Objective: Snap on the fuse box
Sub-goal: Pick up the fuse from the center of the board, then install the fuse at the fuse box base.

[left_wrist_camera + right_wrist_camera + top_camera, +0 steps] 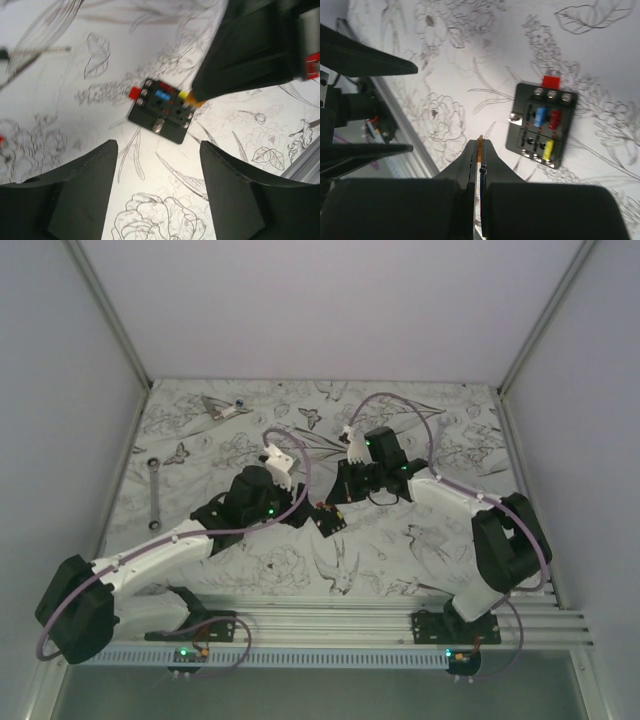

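The fuse box (330, 521) (161, 111) (542, 125) lies flat on the flower-printed table, a black block with blue, red and yellow fuses seated in its top. A red fuse (134, 93) (550, 81) lies against one of its edges. My left gripper (159, 147) (300, 515) hangs open just short of the box, nothing between its fingers. My right gripper (480, 144) (341, 498) is shut on a thin orange fuse (480, 146) (193, 102), whose tip pokes out beside the box's yellow-fuse corner.
A metal wrench (155, 496) lies at the table's left side. A small grey tool (222, 407) sits at the back left. An aluminium rail (350, 625) runs along the near edge. White walls enclose the table on three sides.
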`<state>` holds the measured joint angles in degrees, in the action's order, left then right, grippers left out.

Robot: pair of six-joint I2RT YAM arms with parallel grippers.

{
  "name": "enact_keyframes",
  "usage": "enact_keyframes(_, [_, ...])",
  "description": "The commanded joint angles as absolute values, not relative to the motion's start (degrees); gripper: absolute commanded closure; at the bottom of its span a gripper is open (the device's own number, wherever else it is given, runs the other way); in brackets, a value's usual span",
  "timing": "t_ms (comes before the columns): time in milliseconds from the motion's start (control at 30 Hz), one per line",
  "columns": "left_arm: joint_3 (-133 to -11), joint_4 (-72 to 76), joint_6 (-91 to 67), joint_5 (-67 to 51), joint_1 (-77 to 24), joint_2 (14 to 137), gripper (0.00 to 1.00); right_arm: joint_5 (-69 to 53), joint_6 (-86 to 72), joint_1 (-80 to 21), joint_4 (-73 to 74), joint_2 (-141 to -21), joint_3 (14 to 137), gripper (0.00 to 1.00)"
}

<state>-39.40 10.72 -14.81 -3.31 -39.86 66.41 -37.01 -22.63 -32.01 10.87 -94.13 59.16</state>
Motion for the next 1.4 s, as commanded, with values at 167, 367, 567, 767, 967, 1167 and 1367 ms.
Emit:
enact_keyframes(167, [-36.4,6.0,-33.4,-4.0,-35.0,68.6,0.18,-17.9,-17.3,-36.2,18.1,-90.3,59.2,1.00])
enact_keyframes(367, [-37.4,2.1,-37.6,-4.1,-33.0,71.4,0.08,-11.1,-16.7,-39.5,20.3,-91.1,59.9,1.00])
enact_keyframes(567, [-37.8,0.8,-39.6,-5.4,-31.2,72.2,0.03,-7.3,-17.2,-42.0,20.7,-92.3,59.6,1.00])
enact_keyframes(767, [-38.0,0.0,-40.1,-5.7,-30.4,72.2,0.01,-5.1,-18.5,-43.4,18.8,-93.9,59.5,1.00])
enact_keyframes(967, [-37.9,-1.1,-40.4,-5.4,-30.1,72.2,0.00,-2.8,-18.9,-44.0,17.9,-94.8,59.4,1.00])
enact_keyframes(1167, [-38.2,-1.5,-40.5,-5.3,-30.1,72.2,0.00,-1.4,-19.5,-44.0,16.6,-94.9,59.1,1.00])
enact_keyframes(1367, [-38.4,-1.7,-40.5,-5.4,-30.1,72.2,0.00,-1.4,-19.7,-44.3,15.7,-96.2,59.0,1.00])
